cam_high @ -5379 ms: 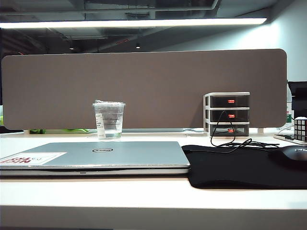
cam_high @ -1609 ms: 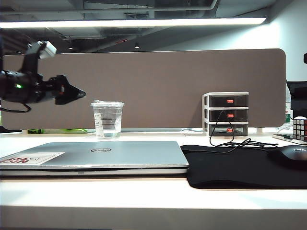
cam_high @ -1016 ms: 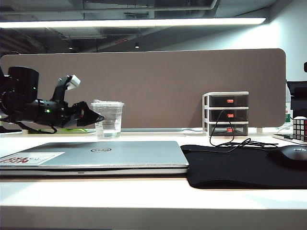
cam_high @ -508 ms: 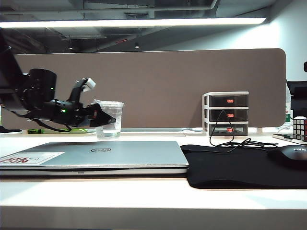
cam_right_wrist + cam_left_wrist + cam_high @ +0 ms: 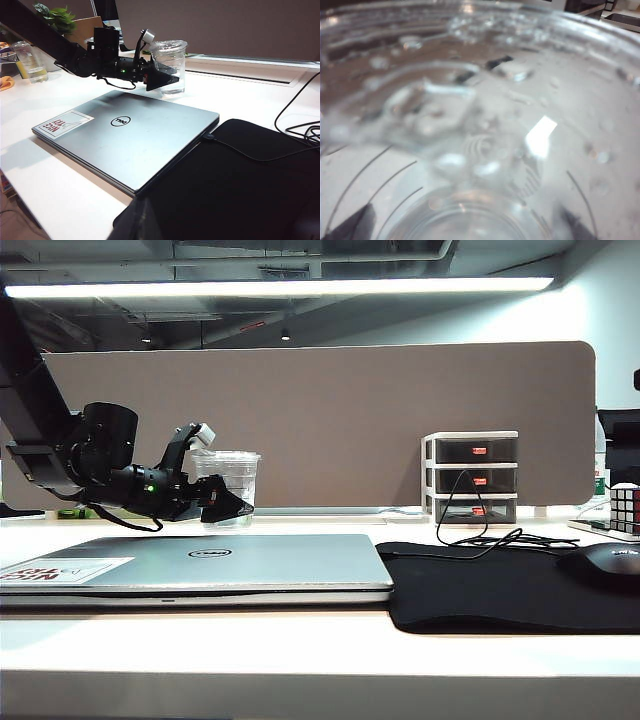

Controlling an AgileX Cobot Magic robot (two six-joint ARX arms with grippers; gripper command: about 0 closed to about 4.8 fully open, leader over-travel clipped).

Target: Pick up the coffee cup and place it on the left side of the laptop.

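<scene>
Now the spread left end effector (image 5: 232, 506) has reached the coffee cup (image 5: 228, 480); right end effector closed.

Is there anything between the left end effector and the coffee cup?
Nothing. The open left end effector is right at the coffee cup, as the right wrist view shows; the cup fills the left wrist view.

Low frontal exterior view, left wrist close-up, right wrist oblique, sharing laptop (image 5: 200, 565)

coffee cup (image 5: 230, 488) behind laptop (image 5: 215, 565), mouse pad (image 5: 500, 585) to its right
</scene>
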